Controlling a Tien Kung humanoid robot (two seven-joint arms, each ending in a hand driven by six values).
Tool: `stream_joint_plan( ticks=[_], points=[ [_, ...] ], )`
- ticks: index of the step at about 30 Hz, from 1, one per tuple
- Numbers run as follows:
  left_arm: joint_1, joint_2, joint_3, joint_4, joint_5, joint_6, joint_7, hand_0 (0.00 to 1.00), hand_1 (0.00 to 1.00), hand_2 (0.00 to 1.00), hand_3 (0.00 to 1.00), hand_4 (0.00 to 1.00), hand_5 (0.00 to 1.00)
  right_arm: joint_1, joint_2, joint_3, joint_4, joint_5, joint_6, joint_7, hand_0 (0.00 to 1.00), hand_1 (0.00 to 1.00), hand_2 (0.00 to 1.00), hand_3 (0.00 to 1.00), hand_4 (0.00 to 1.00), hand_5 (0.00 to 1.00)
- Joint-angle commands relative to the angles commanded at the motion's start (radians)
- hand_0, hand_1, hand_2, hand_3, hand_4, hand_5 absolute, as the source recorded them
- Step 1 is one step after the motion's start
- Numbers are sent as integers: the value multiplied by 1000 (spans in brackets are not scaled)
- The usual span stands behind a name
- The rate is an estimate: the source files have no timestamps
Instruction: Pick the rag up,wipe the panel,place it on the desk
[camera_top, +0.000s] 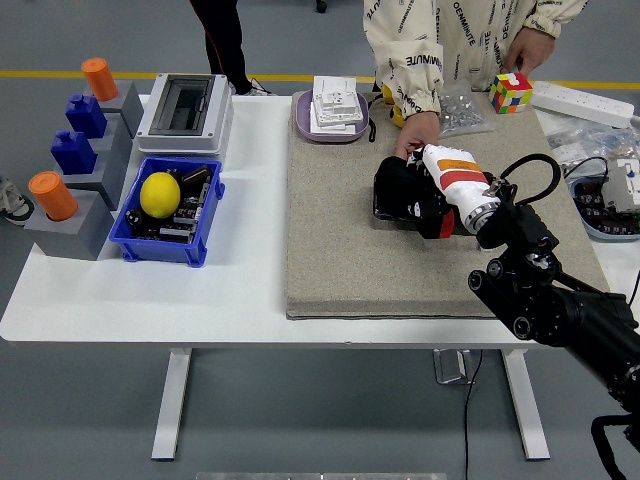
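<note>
While a person's hand (415, 132) steadies its far edge, my right hand (405, 190) presses a black rag onto the black panel (386, 196), curled fingers gripping, open beige mat (340, 230) leftward.

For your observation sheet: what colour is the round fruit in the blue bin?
Yellow: the fruit, clearest in the head view.

The panel (392, 196) is a flat black rectangle lying on the beige mat (340, 250) that covers the right half of the white worktop (240, 290). It sits near the middle of the mat, and only its left end shows. The rag cannot be made out separately on the panel.
</note>
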Motion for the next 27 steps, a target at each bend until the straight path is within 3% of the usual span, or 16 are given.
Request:
stream_joint_plan(
  ticks=[27],
  points=[
    [-3, -1, -1, 0, -4, 1, 0, 644, 693, 734, 566, 598, 473, 8, 0, -31, -2, 6, -1, 1, 202, 320, 391, 392, 971, 11]
  ],
)
